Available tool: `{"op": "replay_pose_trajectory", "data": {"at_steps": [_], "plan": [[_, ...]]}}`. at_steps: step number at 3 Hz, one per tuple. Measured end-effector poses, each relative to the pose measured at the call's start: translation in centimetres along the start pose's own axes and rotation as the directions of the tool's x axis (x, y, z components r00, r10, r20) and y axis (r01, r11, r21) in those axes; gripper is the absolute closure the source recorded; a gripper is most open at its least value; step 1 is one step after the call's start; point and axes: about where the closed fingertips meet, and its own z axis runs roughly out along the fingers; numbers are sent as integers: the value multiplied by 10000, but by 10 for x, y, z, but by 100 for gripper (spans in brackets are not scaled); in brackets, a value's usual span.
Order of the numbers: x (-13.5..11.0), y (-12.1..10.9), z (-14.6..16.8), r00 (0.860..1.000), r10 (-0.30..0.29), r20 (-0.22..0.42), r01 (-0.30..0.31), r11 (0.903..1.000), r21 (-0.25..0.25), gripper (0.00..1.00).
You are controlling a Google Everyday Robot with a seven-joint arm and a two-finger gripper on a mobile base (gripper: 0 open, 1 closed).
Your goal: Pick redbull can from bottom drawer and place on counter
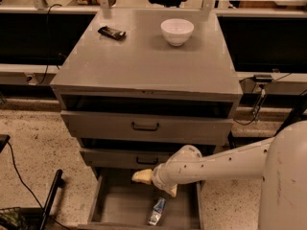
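The redbull can [157,211] lies on its side in the open bottom drawer [124,210], near the front and right of middle. My gripper [154,183] hangs over the drawer just above and behind the can, not touching it. One pale finger [142,177] points left and the other [171,191] points down right, so the gripper is open and empty. The white arm [225,162] reaches in from the right. The grey counter [144,56] is the cabinet's top.
A white bowl [177,31] and a dark snack bar [112,32] sit at the back of the counter. The two upper drawers [146,126] stand slightly pulled out above the gripper. A black pole [50,198] and cable lie on the speckled floor to the left.
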Motion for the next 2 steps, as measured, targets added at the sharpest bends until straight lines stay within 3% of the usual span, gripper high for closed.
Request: {"op": "replay_pose_trajectory", "data": {"at_steps": [1,2], "plan": [[5,0,11,10000,69,67,-69,10000,1,0],[17,1,60,9996,205,218,-200,9996,-202,0]]}}
